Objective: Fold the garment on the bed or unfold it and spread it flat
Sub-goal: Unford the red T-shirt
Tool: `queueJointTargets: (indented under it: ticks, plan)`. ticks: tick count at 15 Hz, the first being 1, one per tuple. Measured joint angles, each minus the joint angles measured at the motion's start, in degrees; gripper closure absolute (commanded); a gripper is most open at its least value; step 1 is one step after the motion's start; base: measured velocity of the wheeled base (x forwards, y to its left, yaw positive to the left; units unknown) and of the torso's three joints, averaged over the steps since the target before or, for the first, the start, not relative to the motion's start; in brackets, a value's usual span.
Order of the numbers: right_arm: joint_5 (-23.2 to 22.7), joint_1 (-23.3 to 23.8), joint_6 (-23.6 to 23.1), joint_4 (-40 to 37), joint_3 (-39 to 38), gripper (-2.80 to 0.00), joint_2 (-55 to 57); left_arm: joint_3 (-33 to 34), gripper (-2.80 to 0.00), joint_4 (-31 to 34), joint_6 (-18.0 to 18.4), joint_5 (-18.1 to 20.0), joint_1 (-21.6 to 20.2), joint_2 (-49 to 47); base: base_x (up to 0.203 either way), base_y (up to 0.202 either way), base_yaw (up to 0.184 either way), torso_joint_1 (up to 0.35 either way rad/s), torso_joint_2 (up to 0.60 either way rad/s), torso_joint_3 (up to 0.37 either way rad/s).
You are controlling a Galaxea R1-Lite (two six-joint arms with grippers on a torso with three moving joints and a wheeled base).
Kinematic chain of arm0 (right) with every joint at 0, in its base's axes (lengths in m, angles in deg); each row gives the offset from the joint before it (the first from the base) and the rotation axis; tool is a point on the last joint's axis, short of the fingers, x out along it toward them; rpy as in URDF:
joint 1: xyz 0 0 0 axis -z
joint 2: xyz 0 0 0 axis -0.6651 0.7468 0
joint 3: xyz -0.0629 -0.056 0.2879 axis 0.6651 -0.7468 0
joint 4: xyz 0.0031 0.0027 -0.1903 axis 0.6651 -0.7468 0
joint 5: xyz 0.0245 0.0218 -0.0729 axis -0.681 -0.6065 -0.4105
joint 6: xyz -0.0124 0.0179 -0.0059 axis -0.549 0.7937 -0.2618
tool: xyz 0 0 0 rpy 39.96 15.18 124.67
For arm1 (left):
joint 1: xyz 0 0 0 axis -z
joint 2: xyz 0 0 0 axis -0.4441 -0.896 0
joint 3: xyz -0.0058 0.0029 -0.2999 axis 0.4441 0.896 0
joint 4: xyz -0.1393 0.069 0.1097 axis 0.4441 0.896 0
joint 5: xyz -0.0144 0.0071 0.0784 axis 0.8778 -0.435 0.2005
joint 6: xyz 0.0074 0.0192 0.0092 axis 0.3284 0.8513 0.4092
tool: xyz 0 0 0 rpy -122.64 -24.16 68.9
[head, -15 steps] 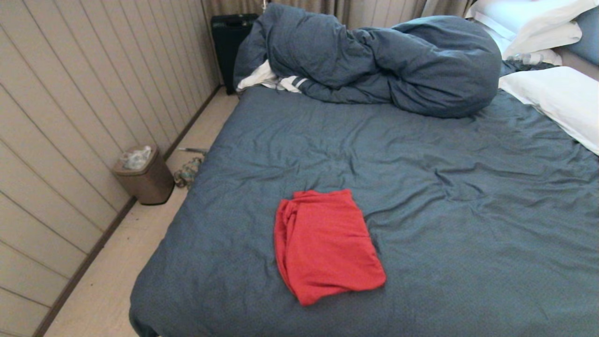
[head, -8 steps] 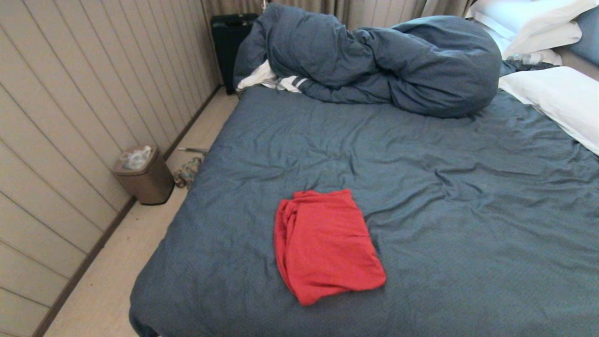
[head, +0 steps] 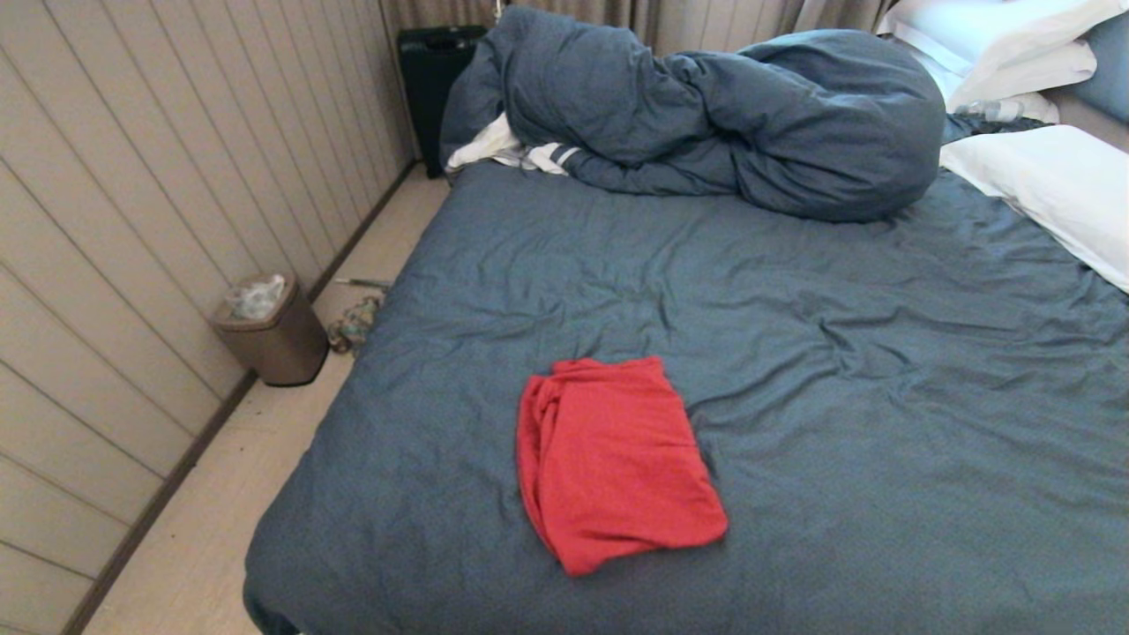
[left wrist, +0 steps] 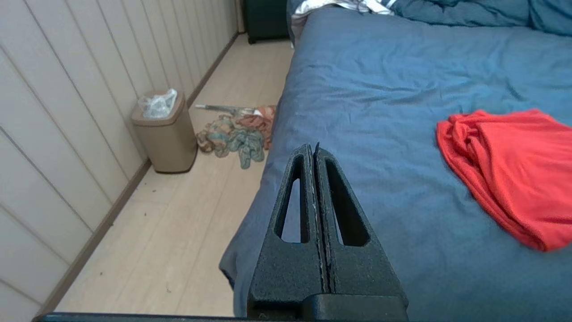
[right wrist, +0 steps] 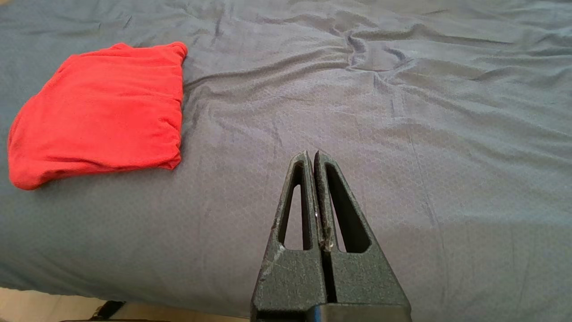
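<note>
The red garment (head: 613, 463) lies folded into a compact rectangle on the near middle of the bed (head: 838, 370), with plain red cloth facing up. It also shows in the left wrist view (left wrist: 514, 170) and the right wrist view (right wrist: 98, 112). My left gripper (left wrist: 314, 150) is shut and empty, hovering over the bed's near left corner, apart from the garment. My right gripper (right wrist: 311, 156) is shut and empty too, above bare sheet to the right of the garment. Neither arm appears in the head view.
A bunched dark blue-grey duvet (head: 723, 115) lies across the far end, a white striped cloth (head: 507, 150) beside it. White pillows (head: 1050, 185) sit at the right. On the floor to the left are a brown bin (head: 273, 331), a cloth heap (left wrist: 237, 136) and a panelled wall (head: 132, 220).
</note>
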Motion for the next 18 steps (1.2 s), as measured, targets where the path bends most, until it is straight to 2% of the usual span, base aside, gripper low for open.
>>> queueJointTargets:
  ticks: [3,6,18]
  plan:
    - [-0.25,0.07,-0.43,-0.07,0.0,0.0,0.0,0.0,0.0,0.62,0.77,-0.07,-0.02,-0.01,0.0,0.0,0.0,0.0,0.0,0.0]
    - [-0.22,0.1,0.06,0.01,0.0,0.0,0.0,0.0,0.0,6.54,0.83,0.1,0.0,-1.34,0.0,0.0,0.0,0.0,0.0,0.0]
    - [-0.11,0.1,0.57,-0.1,0.0,0.0,-0.05,0.0,0.0,5.91,0.51,0.17,0.04,-0.16,0.0,0.0,0.0,0.0,0.0,0.0]
